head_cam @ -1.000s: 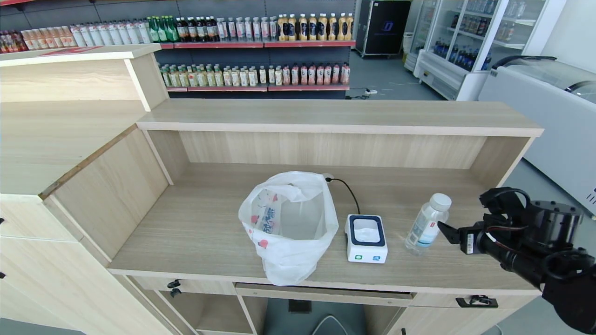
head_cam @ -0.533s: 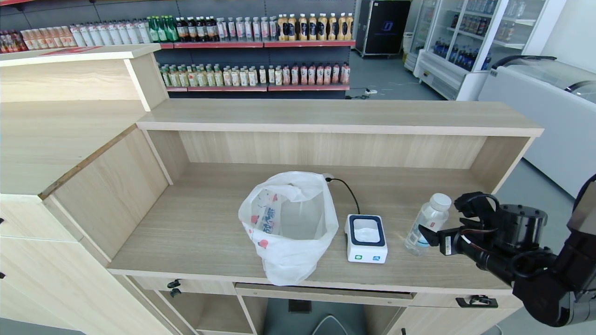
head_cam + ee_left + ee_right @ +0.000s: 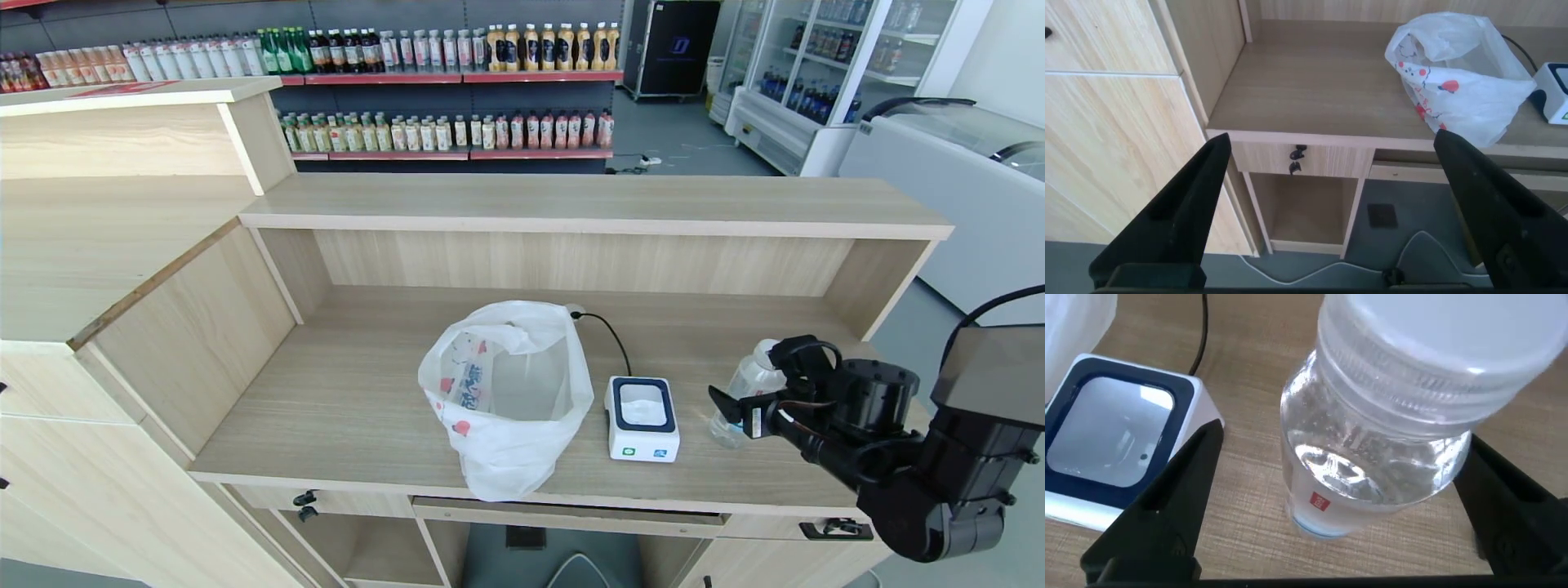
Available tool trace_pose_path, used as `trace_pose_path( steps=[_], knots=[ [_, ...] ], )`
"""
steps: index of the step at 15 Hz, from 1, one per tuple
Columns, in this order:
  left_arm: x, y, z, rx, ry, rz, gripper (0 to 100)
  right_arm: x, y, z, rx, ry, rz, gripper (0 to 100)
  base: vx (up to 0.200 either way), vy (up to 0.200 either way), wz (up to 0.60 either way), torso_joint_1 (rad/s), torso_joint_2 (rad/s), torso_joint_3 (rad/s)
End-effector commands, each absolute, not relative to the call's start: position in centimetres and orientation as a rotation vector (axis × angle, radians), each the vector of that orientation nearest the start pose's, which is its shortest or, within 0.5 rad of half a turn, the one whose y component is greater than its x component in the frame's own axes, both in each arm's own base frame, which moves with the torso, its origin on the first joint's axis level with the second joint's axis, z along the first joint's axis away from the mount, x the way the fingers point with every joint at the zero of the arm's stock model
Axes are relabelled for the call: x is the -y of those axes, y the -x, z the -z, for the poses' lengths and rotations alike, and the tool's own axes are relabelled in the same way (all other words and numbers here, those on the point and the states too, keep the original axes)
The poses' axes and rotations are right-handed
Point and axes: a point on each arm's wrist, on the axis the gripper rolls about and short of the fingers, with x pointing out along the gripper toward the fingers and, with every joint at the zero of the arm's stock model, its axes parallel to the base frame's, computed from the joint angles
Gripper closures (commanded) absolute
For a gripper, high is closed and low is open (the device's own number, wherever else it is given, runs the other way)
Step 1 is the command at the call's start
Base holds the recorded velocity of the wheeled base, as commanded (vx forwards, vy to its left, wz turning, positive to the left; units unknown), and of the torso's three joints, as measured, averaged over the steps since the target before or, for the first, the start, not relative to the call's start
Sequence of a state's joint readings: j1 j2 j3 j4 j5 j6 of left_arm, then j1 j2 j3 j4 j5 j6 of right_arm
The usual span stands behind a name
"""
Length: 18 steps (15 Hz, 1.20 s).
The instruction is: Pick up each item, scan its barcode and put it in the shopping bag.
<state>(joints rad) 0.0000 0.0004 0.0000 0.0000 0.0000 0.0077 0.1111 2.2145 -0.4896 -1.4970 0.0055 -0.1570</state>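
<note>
The right gripper (image 3: 735,402) has travelled toward 9 o'clock across the counter's right end, closing on the water bottle (image 3: 744,380) from the bottle's 4 o'clock side. A second ago it hung just beside the bottle. Now its spread fingers flank the bottle's body, and the arm's cable loop covers part of the cap.

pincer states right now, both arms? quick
Left pincer: open, empty.
Right pincer: open, one finger on each side of the water bottle, not clamped on it.
</note>
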Motion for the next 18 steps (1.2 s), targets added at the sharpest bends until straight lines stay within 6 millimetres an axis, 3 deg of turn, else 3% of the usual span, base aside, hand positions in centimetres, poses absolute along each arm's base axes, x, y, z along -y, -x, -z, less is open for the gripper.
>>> trace_pose_path(
  steps=[1, 18],
  knots=[
    [0.0, 2.3, -7.5, 0.000, -0.008, 0.000, 0, -3.7, -32.7, -1.7, -0.247, 0.167, -0.154, 0, 0.000, 0.000, 0.00, 0.000, 0.00, 0.000],
    [0.0, 2.3, -7.5, 0.000, -0.008, 0.000, 0, -5.4, -35.0, 0.3, -0.207, 0.099, -0.210, 0, 0.000, 0.000, 0.00, 0.000, 0.00, 0.000]
  ],
)
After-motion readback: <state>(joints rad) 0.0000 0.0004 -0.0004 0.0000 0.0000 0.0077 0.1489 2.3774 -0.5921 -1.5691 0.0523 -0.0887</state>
